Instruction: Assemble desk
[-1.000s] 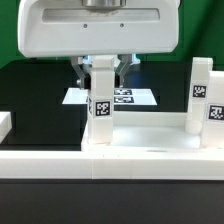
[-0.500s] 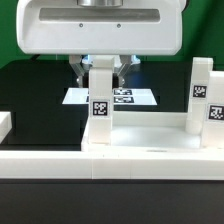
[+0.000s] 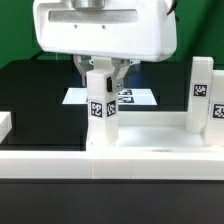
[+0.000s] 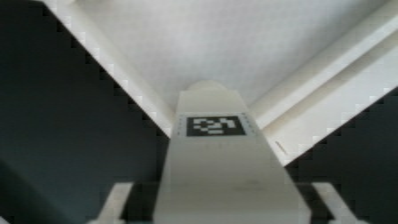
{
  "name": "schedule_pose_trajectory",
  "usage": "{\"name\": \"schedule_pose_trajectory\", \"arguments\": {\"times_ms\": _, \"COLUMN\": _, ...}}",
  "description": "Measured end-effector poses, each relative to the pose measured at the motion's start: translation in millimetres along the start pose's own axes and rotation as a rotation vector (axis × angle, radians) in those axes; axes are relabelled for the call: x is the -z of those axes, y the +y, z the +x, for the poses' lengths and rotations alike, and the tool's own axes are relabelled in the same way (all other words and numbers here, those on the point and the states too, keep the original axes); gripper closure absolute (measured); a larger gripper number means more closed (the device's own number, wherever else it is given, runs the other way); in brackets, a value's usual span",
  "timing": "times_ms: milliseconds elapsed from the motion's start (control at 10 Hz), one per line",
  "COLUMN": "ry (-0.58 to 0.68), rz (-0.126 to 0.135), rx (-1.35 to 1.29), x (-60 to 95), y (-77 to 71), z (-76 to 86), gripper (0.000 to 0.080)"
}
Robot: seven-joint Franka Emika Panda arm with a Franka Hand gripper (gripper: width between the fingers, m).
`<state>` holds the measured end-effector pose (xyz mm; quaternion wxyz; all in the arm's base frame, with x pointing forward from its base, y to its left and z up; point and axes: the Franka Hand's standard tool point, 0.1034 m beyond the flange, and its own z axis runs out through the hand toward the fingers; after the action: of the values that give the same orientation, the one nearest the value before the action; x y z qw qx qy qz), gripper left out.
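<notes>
While our fingers [image 3: 99, 72] stay clamped on one upright tagged leg [image 3: 98, 112], we list it standing between them at a corner of the desk top [image 3: 140, 150]; a second leg [image 3: 203, 96] stands well apart toward the exterior view's right, marker board [image 3: 135, 98] behind.

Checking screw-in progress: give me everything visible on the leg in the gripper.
The leg is a square white post, plastic by its look, with black-and-white tags on its faces. It stands upright on the desk top, at a spot toward the exterior view's left. The gripper has a finger on each side of its upper end. The wrist view shows one more tag on it. Its seating in the socket can't be seen.
</notes>
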<state>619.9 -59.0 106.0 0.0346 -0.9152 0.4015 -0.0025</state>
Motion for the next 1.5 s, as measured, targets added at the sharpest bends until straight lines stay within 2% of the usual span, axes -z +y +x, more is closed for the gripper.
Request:
{"name": "schedule_pose_trajectory", "arguments": {"times_ms": 300, "ry": -0.016, "rz": 0.010, "rx": -0.380, "x": -0.5, "y": -0.7, "z": -1.4, "gripper": 0.0510}}
{"name": "schedule_pose_trajectory", "arguments": {"times_ms": 700, "ry": -0.024, "rz": 0.018, "rx": -0.555, "x": -0.5, "y": -1.5, "z": -1.4, "gripper": 0.0509}}
{"name": "schedule_pose_trajectory", "arguments": {"times_ms": 800, "ry": -0.024, "rz": 0.019, "rx": -0.516, "x": -0.5, "y": -1.4, "z": -1.3, "gripper": 0.0303}}
{"name": "schedule_pose_trajectory", "arguments": {"times_ms": 900, "ry": -0.023, "rz": 0.019, "rx": -0.454, "x": -0.5, "y": -0.9, "z": -0.9, "gripper": 0.0201}}
{"name": "schedule_pose_trajectory", "arguments": {"times_ms": 1000, "ry": -0.024, "rz": 0.017, "rx": -0.384, "x": -0.5, "y": -0.3, "z": -1.0, "gripper": 0.0201}}
{"name": "schedule_pose_trajectory", "arguments": {"times_ms": 1100, "ry": -0.021, "rz": 0.019, "rx": -0.245, "x": -0.4, "y": -0.6, "z": -1.0, "gripper": 0.0159}}
{"name": "schedule_pose_trajectory", "arguments": {"times_ms": 1500, "ry": -0.011, "rz": 0.016, "rx": 0.194, "x": 1.1, "y": -1.8, "z": 0.1, "gripper": 0.0151}}
